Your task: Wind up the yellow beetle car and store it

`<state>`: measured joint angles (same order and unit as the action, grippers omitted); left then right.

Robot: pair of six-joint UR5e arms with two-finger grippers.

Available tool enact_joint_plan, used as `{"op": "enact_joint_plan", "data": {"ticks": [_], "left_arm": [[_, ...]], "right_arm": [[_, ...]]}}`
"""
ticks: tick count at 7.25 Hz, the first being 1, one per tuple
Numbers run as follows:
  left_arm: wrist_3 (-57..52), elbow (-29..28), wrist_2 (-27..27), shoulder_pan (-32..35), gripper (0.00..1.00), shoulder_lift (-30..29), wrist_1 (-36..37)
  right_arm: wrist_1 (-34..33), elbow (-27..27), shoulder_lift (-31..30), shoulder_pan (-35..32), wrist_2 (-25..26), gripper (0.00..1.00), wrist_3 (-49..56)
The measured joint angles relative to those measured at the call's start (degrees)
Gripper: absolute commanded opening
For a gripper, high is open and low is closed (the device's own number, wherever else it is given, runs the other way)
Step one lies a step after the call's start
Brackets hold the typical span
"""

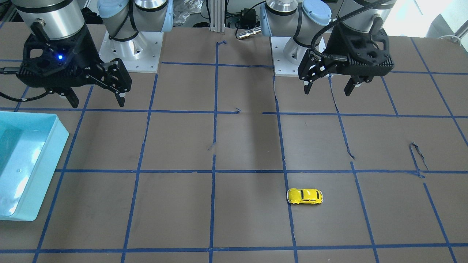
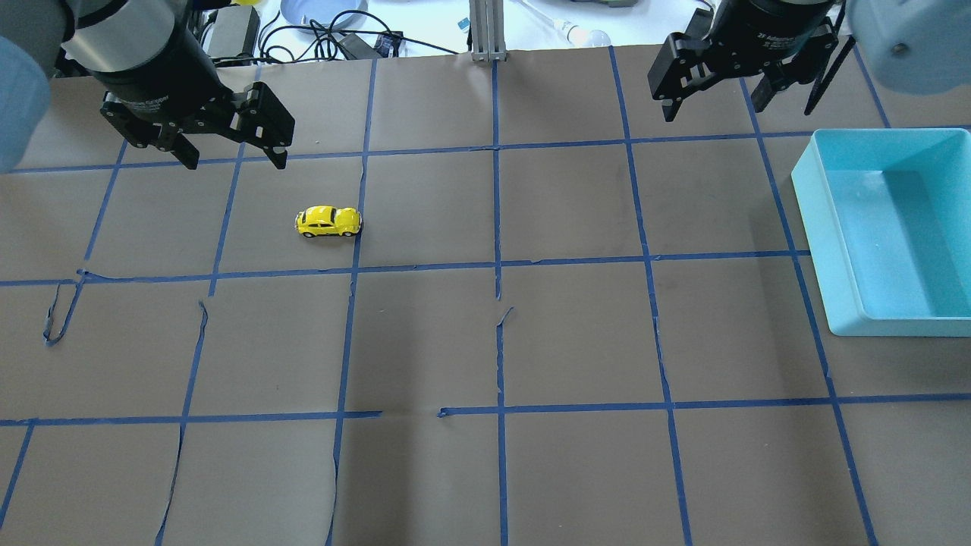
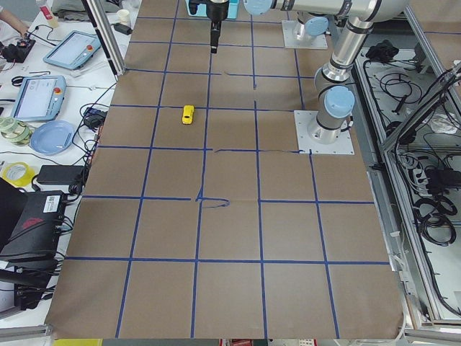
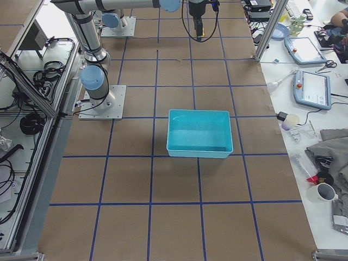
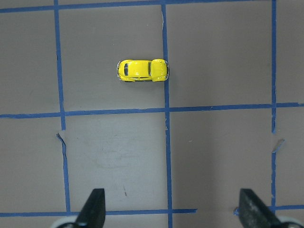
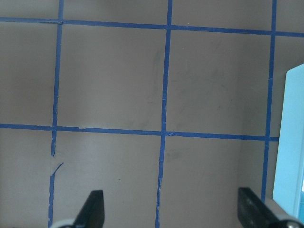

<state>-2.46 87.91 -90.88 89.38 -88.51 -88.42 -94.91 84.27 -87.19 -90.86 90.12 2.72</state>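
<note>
The yellow beetle car (image 2: 328, 221) stands on its wheels on the brown table, on the left half of the overhead view, next to a blue tape line. It also shows in the front view (image 1: 305, 196), the left side view (image 3: 187, 114) and the left wrist view (image 5: 142, 70). My left gripper (image 2: 235, 159) is open and empty, raised above the table, short of the car and nearer the robot's base (image 1: 328, 89). My right gripper (image 2: 717, 106) is open and empty, raised over the table's other half (image 1: 97, 103), far from the car.
A light-blue open bin (image 2: 808, 197) stands at the right edge of the overhead view, beside the right gripper; it looks empty (image 4: 198, 155), and its rim shows in the right wrist view (image 6: 294, 142). Blue tape lines, torn in places, grid the table. Cables and operator gear lie beyond the far edge.
</note>
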Motion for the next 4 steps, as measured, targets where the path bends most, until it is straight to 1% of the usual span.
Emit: {"op": "enact_joint_plan", "data": {"ticks": [3, 4], "left_arm": [[0.02, 0.20, -0.05, 0.13, 1.00, 0.17, 0.00], [0.14, 0.41, 0.68, 0.22, 1.00, 0.47, -0.02]], "right_arm": [[0.14, 0.09, 0.00, -0.02, 0.04, 1.00, -0.07], [0.20, 0.12, 0.00, -0.02, 0.05, 1.00, -0.07]]}}
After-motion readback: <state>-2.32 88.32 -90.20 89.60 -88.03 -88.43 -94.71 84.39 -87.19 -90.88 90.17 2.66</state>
